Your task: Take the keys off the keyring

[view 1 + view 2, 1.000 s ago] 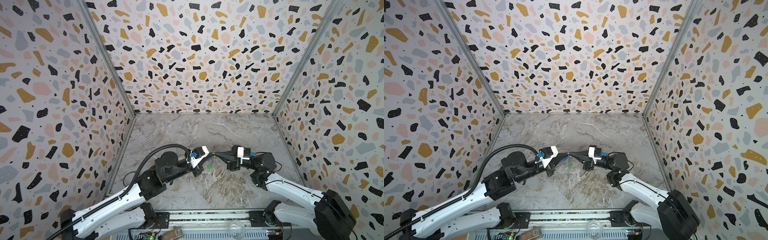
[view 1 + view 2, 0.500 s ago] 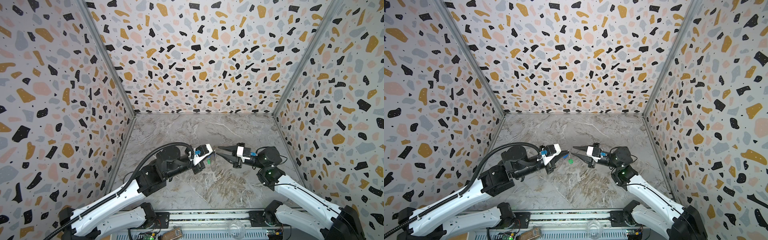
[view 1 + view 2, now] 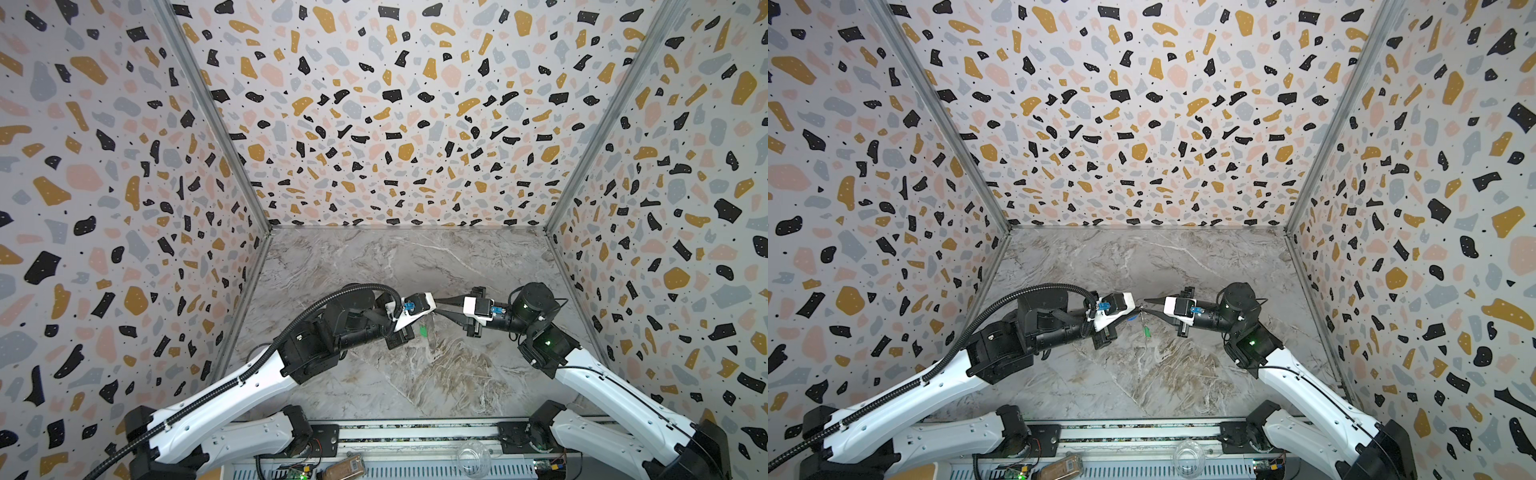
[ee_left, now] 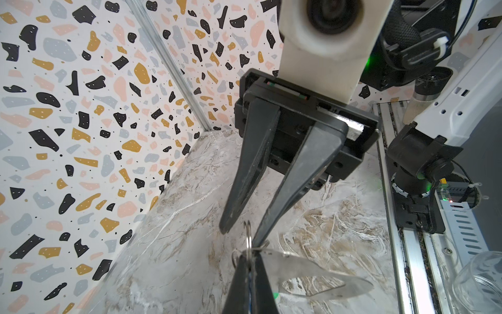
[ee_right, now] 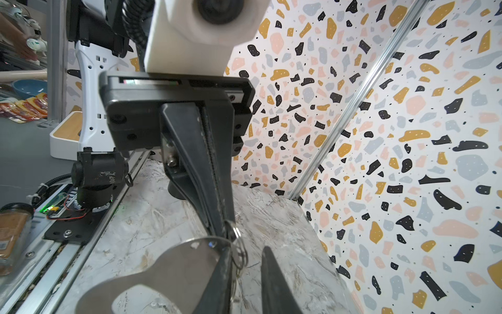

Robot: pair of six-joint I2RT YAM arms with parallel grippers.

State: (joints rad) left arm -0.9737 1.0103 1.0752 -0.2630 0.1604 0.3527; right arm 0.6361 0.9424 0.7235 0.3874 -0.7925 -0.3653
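Above the middle of the marble bench [image 3: 415, 374], tip to tip in both top views: left end effector [image 3: 1139, 310] and right end effector [image 3: 1147, 306]. For the left end effector: pinches fully closed on the small metal ring links [image 4: 248, 231] of the keyring, shows no gap between its fingers in the right wrist view, holds the links up off the bench. For the right end effector: stands partly open and grips nothing, shows a plain gap between its two fingers [image 5: 217, 282] in its own wrist view, keeps one fingertip right at the ring links (contact not certain) and the other fingertip apart from them. As for the keyring [image 4: 312, 271]: appears as a flat grey loop with an opening through it, hangs from the ring links in mid-air, juts sideways from the meeting point, passes behind one right finger in the right wrist view. Just below the meeting point in a top view: the green-tagged key [image 3: 1146, 330], dangling on a thin link. Just beside it, under the left fingertips: the blue-tagged key [image 3: 1131, 318], only partly in sight. Key blades too small to make out. Around the bench: terrazzo-patterned walls [image 3: 374, 124]. At the front rail: a clear glass jar [image 3: 473, 457]
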